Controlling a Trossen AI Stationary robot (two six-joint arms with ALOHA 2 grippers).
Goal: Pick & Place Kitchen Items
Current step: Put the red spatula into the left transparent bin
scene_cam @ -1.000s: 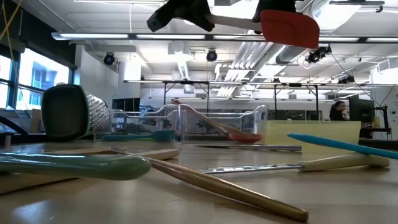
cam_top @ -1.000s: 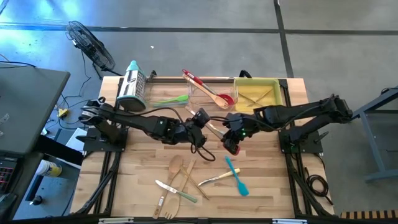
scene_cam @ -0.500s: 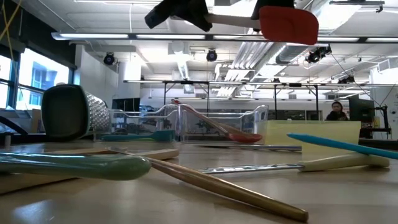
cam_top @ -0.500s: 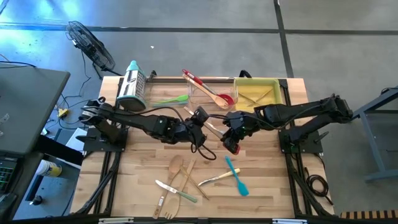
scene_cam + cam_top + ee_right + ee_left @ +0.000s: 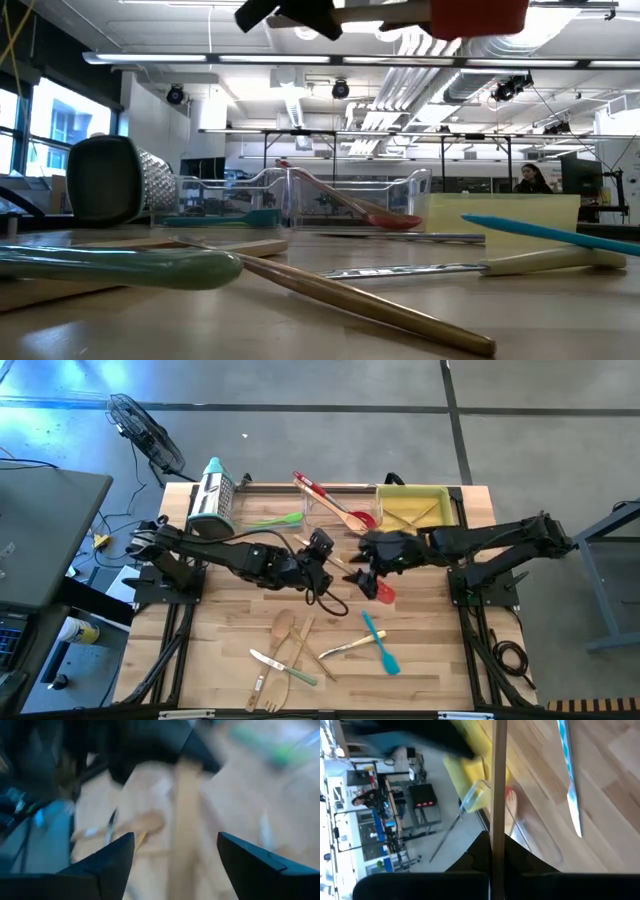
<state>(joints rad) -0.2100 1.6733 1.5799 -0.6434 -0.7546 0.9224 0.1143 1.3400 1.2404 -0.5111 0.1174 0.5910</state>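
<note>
From the high view I see the left claw [image 5: 322,552] at frame centre clamped on the wooden handle of the red spatula [image 5: 383,589], held up off the bench [image 5: 220,640]. Just right of it my right claw [image 5: 366,550] has its fingers spread, the handle between them untouched in its wrist view. Loose wooden spoons [image 5: 283,628] and a blue spatula [image 5: 381,643] lie lower centre; clear tray [image 5: 312,515] and yellow tray [image 5: 450,508] sit upper centre-right.

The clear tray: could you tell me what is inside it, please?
In the clear tray a wooden spoon leans over the rim, beside a red-handled utensil. The tray's floor under them stays hidden.
</note>
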